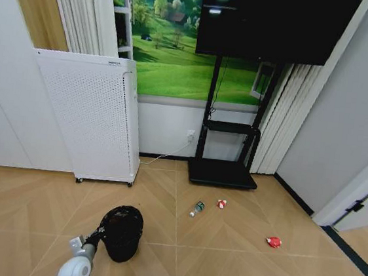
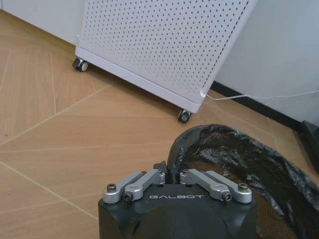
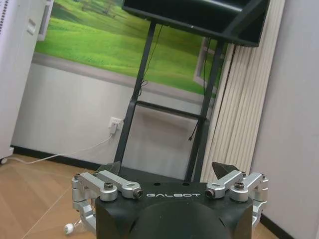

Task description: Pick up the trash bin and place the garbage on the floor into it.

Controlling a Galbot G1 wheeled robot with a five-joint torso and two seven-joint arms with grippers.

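Bin [image 1: 122,232] rim pinched in closed left gripper [image 2: 172,175]; right gripper [image 3: 169,172] spread open, low at right.

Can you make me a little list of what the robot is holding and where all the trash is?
left gripper: shut on the trash bin's rim
right gripper: open, holding nothing, low on the robot's right
bin liner: black bag inside the trash bin
green-white bottle: on the floor, ahead of the bin
red-and-white piece: on the floor, right of the bottle
red piece: on the floor, farthest right
trash in bin: none visible
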